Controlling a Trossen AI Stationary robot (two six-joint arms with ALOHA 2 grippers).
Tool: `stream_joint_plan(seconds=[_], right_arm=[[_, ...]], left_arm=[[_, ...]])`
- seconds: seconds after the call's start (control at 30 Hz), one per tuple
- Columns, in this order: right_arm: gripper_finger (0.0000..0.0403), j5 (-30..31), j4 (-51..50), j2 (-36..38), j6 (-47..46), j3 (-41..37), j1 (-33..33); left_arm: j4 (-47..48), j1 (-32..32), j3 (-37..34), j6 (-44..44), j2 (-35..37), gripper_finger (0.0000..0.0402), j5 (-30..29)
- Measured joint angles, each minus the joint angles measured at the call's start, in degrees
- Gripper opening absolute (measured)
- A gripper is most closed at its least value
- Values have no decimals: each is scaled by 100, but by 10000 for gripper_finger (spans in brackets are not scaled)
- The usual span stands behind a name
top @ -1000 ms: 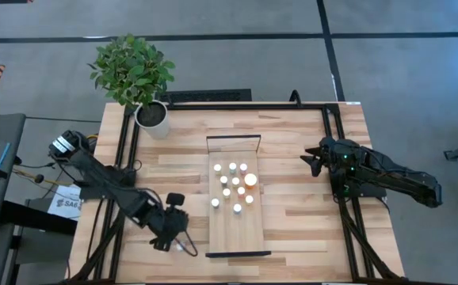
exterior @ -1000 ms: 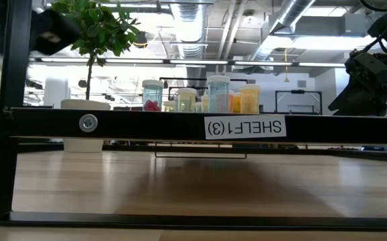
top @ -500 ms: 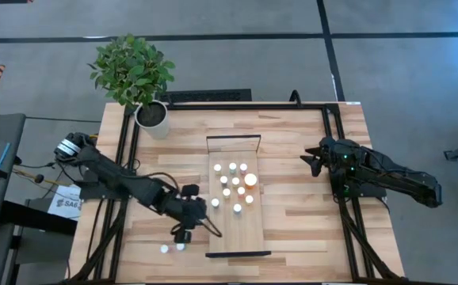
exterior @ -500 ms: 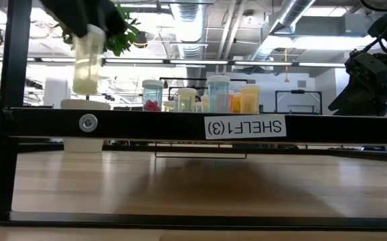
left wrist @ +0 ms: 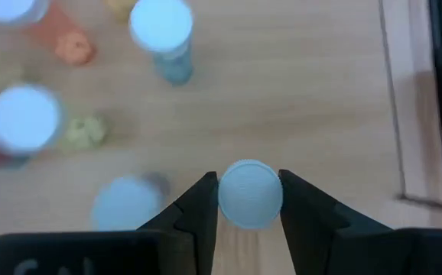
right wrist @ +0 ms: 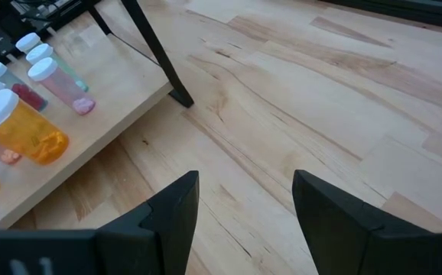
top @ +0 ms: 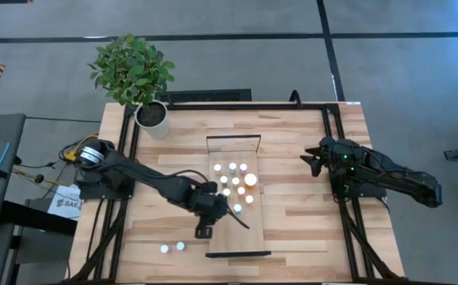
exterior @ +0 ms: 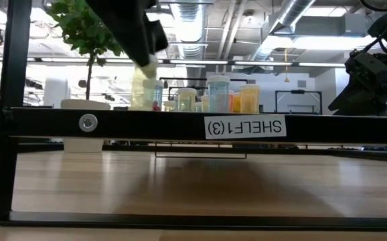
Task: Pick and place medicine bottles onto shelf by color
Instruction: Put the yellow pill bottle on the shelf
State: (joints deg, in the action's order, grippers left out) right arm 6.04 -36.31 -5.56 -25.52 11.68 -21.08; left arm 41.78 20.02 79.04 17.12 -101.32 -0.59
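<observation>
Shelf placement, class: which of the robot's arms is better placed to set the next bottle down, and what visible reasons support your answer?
The left. Its pincer is shut on a white-capped bottle over the shelf, near the bottles standing there. The right pincer is open, empty and off to the shelf's side.

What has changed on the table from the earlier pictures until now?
The left gripper, shut on a white-capped bottle, carried it from the table's near-left area to over the shelf. The right gripper and two bottles on the table stayed.
</observation>
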Motion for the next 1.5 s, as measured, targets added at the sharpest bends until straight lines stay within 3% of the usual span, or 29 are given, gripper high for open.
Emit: stream_joint_plan(seconds=[0.5,0.77,1.5], right_arm=[[234,0,-1,0,1,0,0],[234,-2,-3,-2,1,0,0],[234,0,-1,-2,1,0,0]], left_arm=[[-271,-213,265,-192,-325,104,195],[-424,-304,267,-190,-474,104,603],[-402,-371,263,6,-474,108,134]])
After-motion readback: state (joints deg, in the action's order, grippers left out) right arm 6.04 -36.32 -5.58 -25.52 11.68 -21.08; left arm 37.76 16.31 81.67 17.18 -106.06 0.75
